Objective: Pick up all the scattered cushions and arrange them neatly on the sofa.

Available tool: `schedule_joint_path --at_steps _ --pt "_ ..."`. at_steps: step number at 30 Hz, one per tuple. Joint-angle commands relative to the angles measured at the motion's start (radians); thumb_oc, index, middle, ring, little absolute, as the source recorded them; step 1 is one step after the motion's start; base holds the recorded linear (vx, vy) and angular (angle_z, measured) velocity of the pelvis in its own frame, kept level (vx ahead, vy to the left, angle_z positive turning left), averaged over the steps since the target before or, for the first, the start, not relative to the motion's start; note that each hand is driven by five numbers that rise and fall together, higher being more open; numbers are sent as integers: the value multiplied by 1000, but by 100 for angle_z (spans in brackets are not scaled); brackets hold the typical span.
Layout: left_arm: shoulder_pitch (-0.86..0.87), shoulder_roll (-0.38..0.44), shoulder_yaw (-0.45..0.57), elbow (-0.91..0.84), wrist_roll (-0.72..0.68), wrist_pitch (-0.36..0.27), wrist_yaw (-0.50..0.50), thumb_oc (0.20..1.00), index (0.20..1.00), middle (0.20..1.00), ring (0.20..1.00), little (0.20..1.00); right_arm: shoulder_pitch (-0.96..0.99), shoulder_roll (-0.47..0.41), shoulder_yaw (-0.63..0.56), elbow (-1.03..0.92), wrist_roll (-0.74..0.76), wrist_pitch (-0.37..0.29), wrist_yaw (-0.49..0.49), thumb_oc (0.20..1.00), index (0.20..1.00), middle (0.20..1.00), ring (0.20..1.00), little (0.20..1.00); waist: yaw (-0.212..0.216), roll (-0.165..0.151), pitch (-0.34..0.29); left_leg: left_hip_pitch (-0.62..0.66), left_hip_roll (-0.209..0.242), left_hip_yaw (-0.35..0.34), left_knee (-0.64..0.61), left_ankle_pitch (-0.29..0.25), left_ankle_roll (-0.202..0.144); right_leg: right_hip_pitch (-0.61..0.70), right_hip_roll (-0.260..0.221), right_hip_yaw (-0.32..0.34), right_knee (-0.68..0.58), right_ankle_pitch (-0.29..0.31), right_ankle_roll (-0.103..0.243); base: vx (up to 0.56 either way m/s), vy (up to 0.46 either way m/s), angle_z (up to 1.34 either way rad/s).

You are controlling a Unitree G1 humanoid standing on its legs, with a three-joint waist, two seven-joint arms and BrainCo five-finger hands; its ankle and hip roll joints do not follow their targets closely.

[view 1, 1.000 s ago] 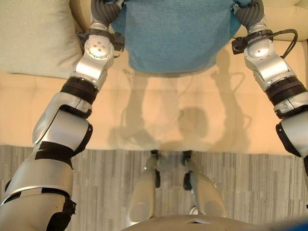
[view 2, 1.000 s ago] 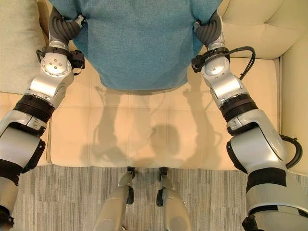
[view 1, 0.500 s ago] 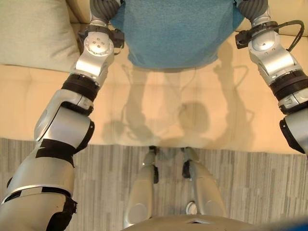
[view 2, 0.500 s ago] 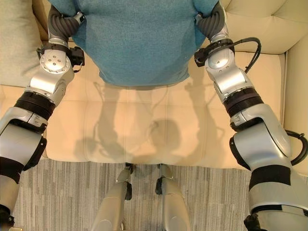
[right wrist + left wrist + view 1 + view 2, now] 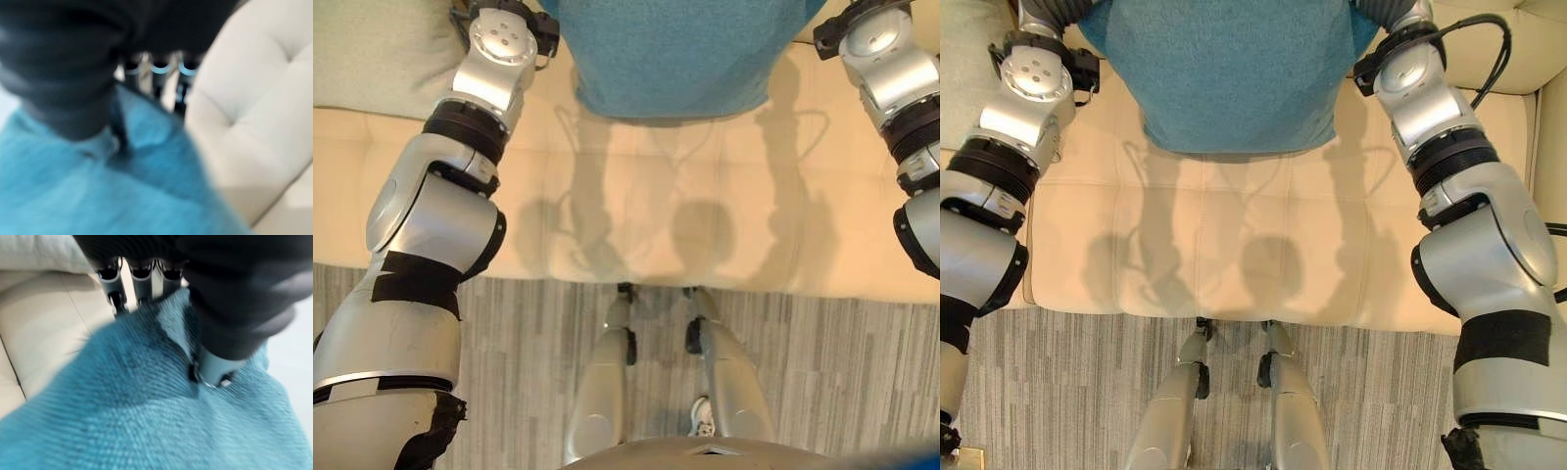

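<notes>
A blue cushion (image 5: 675,59) hangs over the back of the cream sofa seat (image 5: 656,196), my hands at its two upper corners. My left hand (image 5: 215,362) is opening around one corner of the blue cushion (image 5: 146,421), thumb on the front and fingers (image 5: 117,281) behind. My right hand (image 5: 98,139) is opening around the other corner of the cushion (image 5: 73,200) the same way. A beige cushion (image 5: 372,49) leans on the sofa to the left of my left arm.
The tufted cream backrest (image 5: 1489,39) rises behind the blue cushion, and the sofa's armrest (image 5: 1552,147) stands at the right. Grey striped floor (image 5: 822,372) runs along the seat's front edge.
Both arms have reached further toward the backrest, carrying the blue cushion with them. The whole view has also shifted, so the seat's front edge sits higher in the picture.
</notes>
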Motion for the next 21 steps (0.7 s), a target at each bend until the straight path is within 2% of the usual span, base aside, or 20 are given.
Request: schedule_joint_path --at_steps 1,7,13,16,17,21 --pt "-127 44 -23 51 22 -32 25 1000 1000 1000 1000 1000 -140 -18 35 97 -36 -2 -33 1000 1000 1000 1000 1000 17 -30 -13 67 -5 34 -52 -93 -32 120 -13 -4 -35 -164 104 0 0 0" --pt "-147 50 -49 79 37 -24 22 1000 1000 1000 1000 1000 -148 -11 55 119 -68 6 -47 1000 1000 1000 1000 1000 21 -28 -36 78 -8 35 -53 -98 -27 133 -11 3 -48 -158 106 0 0 0" --pt "-141 101 -36 91 48 -15 40 1000 1000 1000 1000 1000 -154 -76 40 125 -80 13 -80 1000 1000 1000 1000 1000 20 -26 -51 93 -10 36 -51 -106 -24 151 -12 5 -52 -160 107 0 0 0" --pt "-118 178 -26 91 54 -14 37 1000 1000 1000 1000 1000 -149 -160 50 124 -82 20 -73 1000 1000 1000 1000 1000 19 -25 -60 107 -12 39 -47 -111 -24 166 -11 6 -52 -163 105 0 0 0" --pt "-117 179 -26 91 54 -14 37 1000 1000 1000 1000 1000 -149 -160 50 124 -82 19 -72 1000 1000 1000 1000 1000 19 -24 -59 108 -12 39 -46 -111 -24 167 -11 6 -52 -164 105 0 0 0" --pt "-54 298 2 88 60 -12 16 1000 1000 1000 1000 1000 -84 -285 32 96 -77 14 -52 1000 1000 1000 1000 1000 17 -25 -78 142 -12 43 -53 -119 -24 199 -11 4 -52 -172 106 23 4 -3"
